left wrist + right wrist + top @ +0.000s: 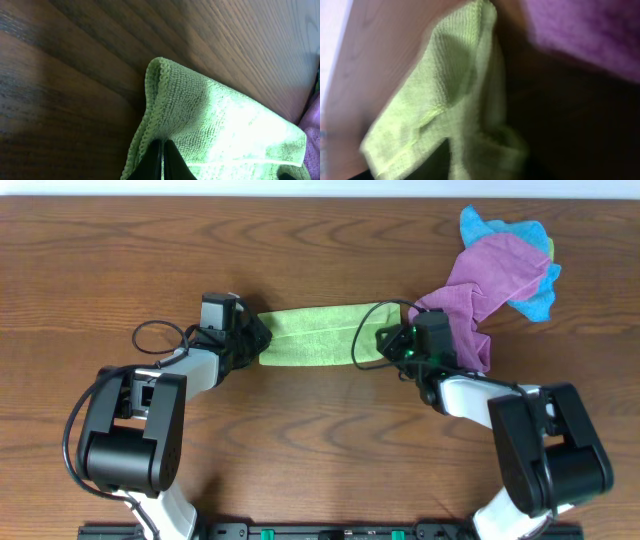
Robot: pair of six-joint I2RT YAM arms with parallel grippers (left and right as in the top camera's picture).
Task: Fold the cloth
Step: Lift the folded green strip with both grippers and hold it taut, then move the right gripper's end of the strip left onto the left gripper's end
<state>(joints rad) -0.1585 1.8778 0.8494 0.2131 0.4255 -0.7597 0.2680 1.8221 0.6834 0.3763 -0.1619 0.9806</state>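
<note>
The lime-green cloth (315,335) lies as a folded strip across the middle of the wooden table, stretched between both grippers. My left gripper (255,337) is at its left end. In the left wrist view the two dark fingers (156,162) are pressed together at the gripper (163,143), pinching the stitched edge of the cloth (225,125). My right gripper (383,342) is at the strip's right end. The right wrist view is blurred, but there the cloth (455,85) bunches and runs down between the dark fingers of the gripper (480,165), which are closing on it.
A purple cloth (480,295) lies heaped just right of the right gripper, close to the green strip's end, and shows in the right wrist view (585,35). A bright blue cloth (530,240) lies under it at the back right. Black cables loop beside both wrists.
</note>
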